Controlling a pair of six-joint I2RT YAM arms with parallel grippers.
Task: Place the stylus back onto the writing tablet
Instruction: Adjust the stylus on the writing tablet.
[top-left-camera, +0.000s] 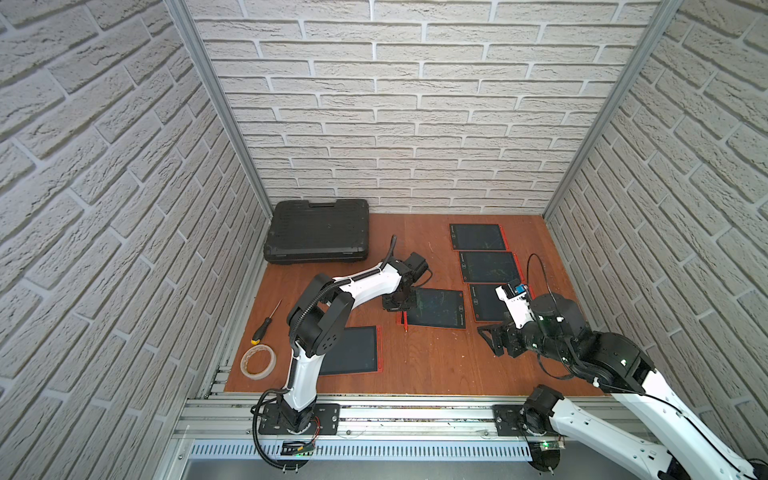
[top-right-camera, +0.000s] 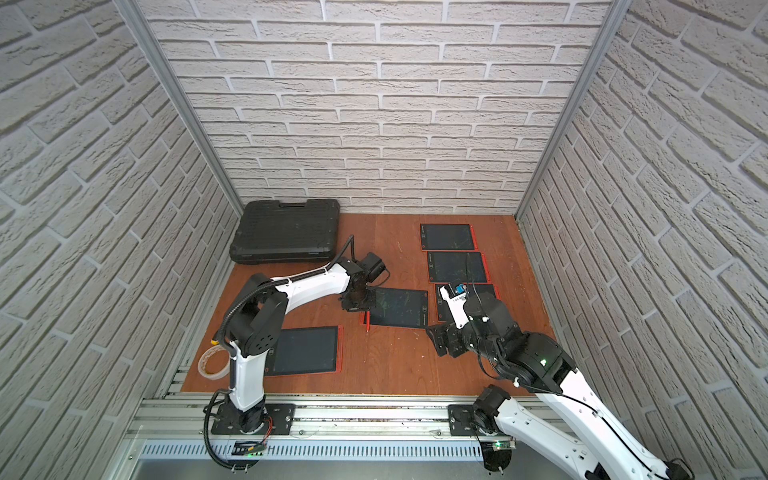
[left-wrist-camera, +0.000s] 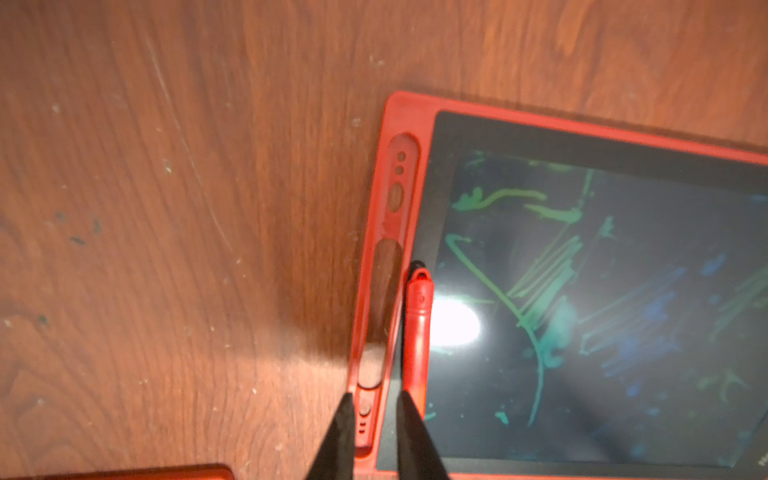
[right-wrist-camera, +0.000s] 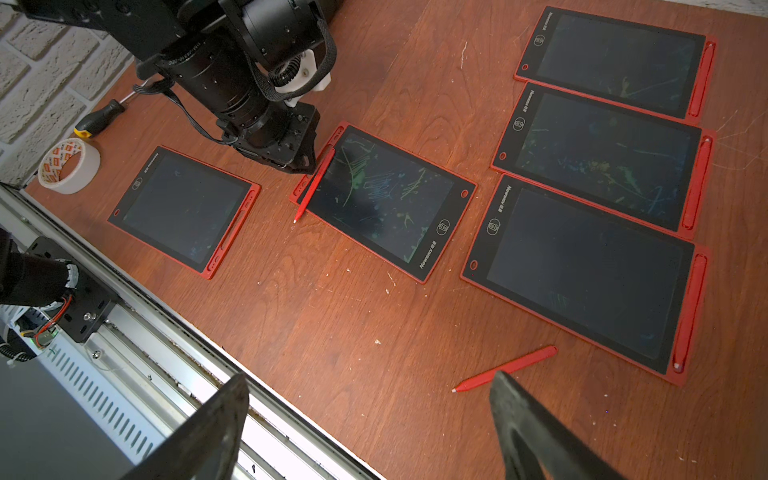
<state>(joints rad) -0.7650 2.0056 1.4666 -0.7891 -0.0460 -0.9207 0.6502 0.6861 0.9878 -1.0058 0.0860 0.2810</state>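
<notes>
Wooden table (top-left-camera: 415, 365), brick cell. Left claw (left-wrist-camera: 376, 395) narrowly apart; stylus (left-wrist-camera: 417, 328) lying on writing tablet (left-wrist-camera: 623, 270) beside slot (left-wrist-camera: 388, 270), unseated. Right claw (right-wrist-camera: 370, 378) wide apart, empty. Next, likely: nudge stylus into slot.

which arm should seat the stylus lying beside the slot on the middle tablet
Left. The left fingers hang directly over that stylus and the empty slot in the middle tablet, so a short nudge likely does it. The right fingers are open near a different loose stylus on the table.
</notes>
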